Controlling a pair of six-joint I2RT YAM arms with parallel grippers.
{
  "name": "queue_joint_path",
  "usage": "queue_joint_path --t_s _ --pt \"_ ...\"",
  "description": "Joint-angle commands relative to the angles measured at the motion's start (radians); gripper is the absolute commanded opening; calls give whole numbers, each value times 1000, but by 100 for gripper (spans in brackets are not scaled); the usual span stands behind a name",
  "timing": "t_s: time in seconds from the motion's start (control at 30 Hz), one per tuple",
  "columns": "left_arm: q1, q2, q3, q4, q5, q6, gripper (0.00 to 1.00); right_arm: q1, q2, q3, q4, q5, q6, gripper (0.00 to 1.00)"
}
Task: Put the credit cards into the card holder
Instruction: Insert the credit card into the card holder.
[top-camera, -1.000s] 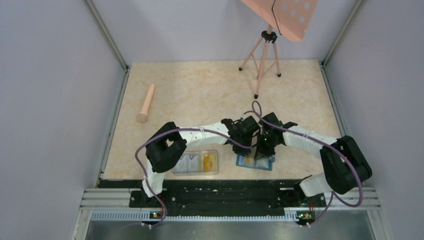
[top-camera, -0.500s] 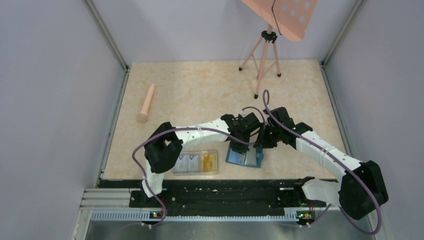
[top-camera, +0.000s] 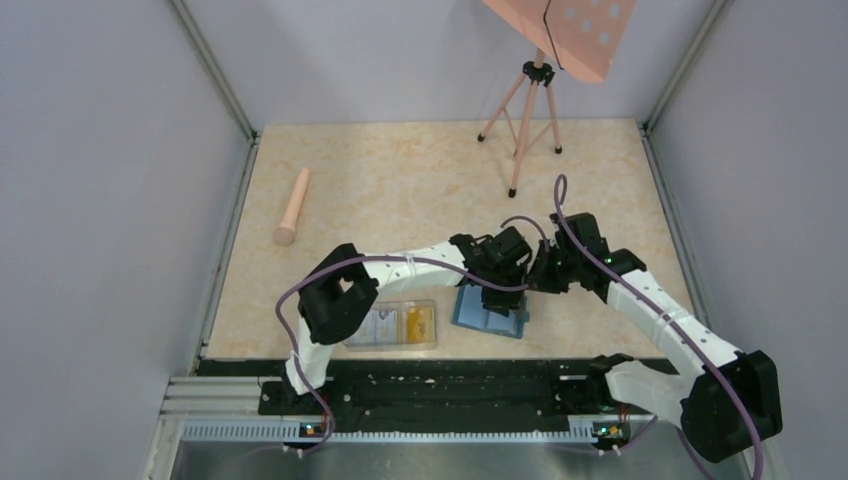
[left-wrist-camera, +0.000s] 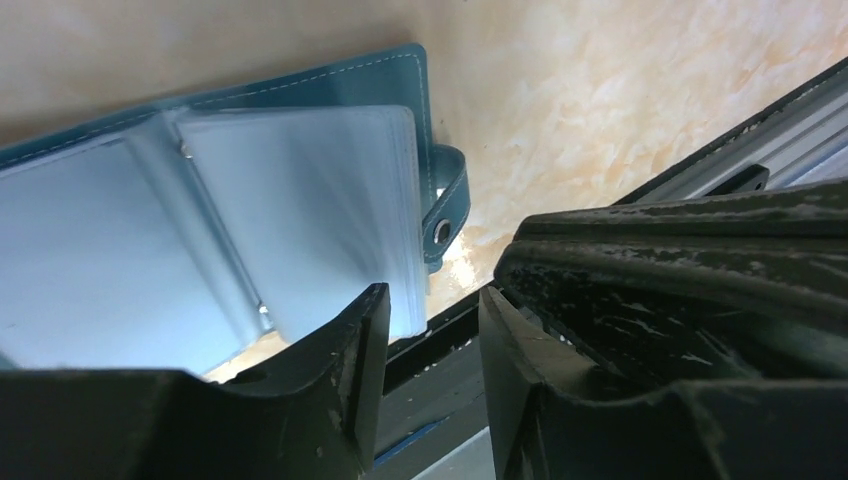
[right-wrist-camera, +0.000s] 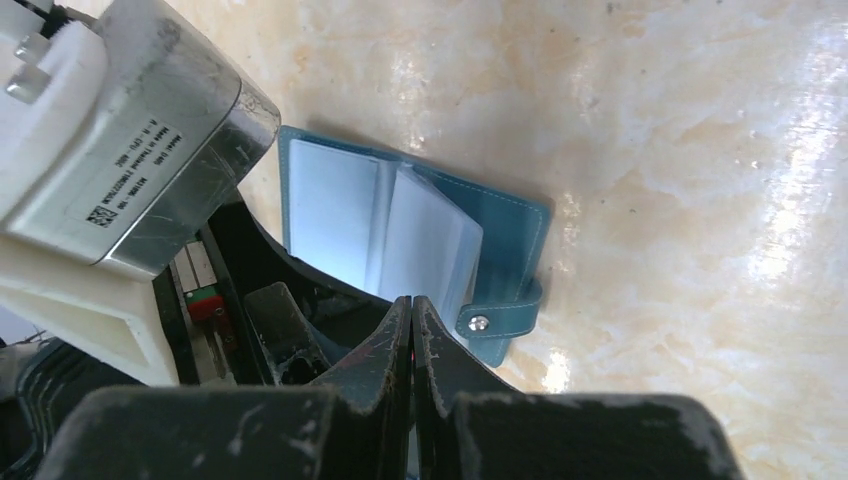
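Two grippers at the open card holder (right-wrist-camera: 505, 218), mid-frame.
Left gripper (left-wrist-camera: 432, 296) slightly spread, empty; right gripper (right-wrist-camera: 412, 302) pressed together, empty; both reach inward.

Place: pretty clearly a robotics lab test cell, not anybody's home or office
Walls: plain grey panels (top-camera: 100, 200) box the booth in, held by bare aluminium posts (top-camera: 213, 68)
Worktop: marble-look worktop (top-camera: 400, 180) fills the booth floor
Robots: white-and-black left arm (top-camera: 400, 268) and right arm (top-camera: 660, 315), both bolted to a black rail (top-camera: 450, 395) at the near edge, with purple cables (top-camera: 558, 195) looping off them
Extra gear: pinkish tripod (top-camera: 538, 75) at the back under a perforated panel (top-camera: 580, 30)
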Motion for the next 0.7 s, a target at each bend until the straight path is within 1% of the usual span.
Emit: queue_joint_path --t_s 0.0,0.1,0.23,0.43,0.53,0.67 --pt "-4 39 -10 83 61 -54 44 -8 -34 -1 5 -11 19 1" --pt "-5 17 -17 89 42 -46 44 -8 -32 -7 5 -24 18 1" --pt "-4 -77 -63 110 -32 -22 46 -8 -27 -16 4 -41 14 1" --pt "16 -252 -205 209 -74 -19 48 -7 14 -20 0 -86 -9 1" --pt "35 -321 -275 206 -85 -19 48 -1 39 -14 0 -109 -15 1" --pt "68 -436 -385 204 -94 -23 49 50 63 10 5 -103 1 2"
